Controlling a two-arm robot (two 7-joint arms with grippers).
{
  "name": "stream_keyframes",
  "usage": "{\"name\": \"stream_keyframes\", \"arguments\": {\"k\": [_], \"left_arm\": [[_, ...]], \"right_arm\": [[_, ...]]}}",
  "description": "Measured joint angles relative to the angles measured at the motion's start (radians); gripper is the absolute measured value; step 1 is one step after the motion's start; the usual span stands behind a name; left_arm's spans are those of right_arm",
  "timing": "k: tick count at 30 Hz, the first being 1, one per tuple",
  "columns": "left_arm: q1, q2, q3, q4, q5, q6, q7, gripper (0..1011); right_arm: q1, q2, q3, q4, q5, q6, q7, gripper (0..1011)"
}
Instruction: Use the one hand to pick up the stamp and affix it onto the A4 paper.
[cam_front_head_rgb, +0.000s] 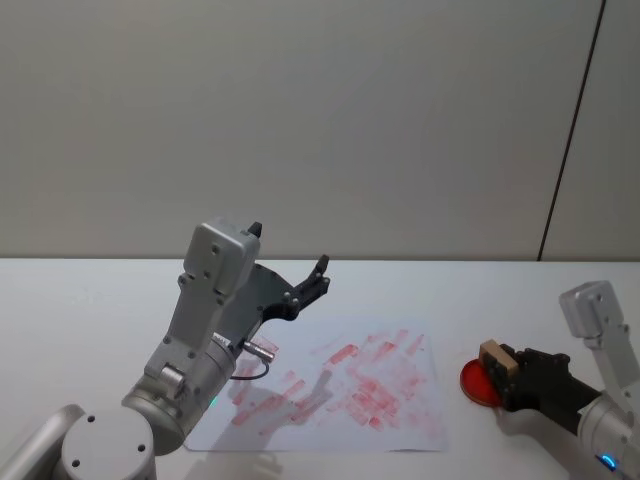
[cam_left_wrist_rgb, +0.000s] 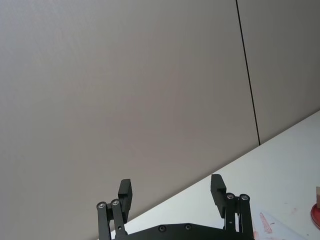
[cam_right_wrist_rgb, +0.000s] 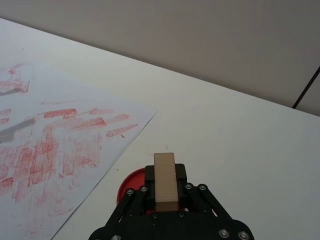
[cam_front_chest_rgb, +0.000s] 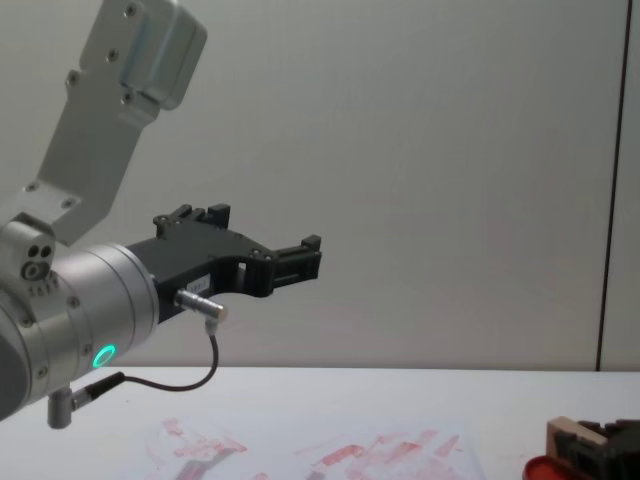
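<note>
While the left gripper (cam_left_wrist_rgb: 171, 186) hangs raised high above the table (cam_front_head_rgb: 90, 300) on the left, its fingers spread wide with nothing between them, the right gripper (cam_front_head_rgb: 503, 374) is down low at the table's right side. Its fingers are closed on two opposite sides of the stamp (cam_right_wrist_rgb: 164, 176), a light wooden block that stands up out of the grip with its long side pointing away from the wrist. The stamp is over the red ink pad (cam_front_head_rgb: 474, 386), toward the pad's right part; whether its underside touches the pad cannot be told. The paper (cam_front_head_rgb: 400, 400) lies flat on the table just left of the pad, with a narrow bare strip between them, and is covered with red prints and smears. The stamp is clear of the paper.
</note>
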Motion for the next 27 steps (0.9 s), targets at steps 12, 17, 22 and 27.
{"name": "stream_keyframes", "arguments": {"k": [12,17,22,27], "left_arm": [[0.000,0.000,0.000,0.000,0.000,0.000,0.000,1002],[0.000,0.000,0.000,0.000,0.000,0.000,0.000,1002],[0.000,0.000,0.000,0.000,0.000,0.000,0.000,1002],[0.000,0.000,0.000,0.000,0.000,0.000,0.000,1003]], "right_arm": [[0.002,-0.007,-0.002,-0.051,0.045,-0.019,0.025,217],[0.001,-0.015,-0.013,-0.081,0.050,-0.026,0.047,217],[0.000,-0.022,-0.023,-0.096,0.051,-0.024,0.058,217],[-0.003,-0.034,-0.041,-0.103,0.049,-0.017,0.077,217]]}}
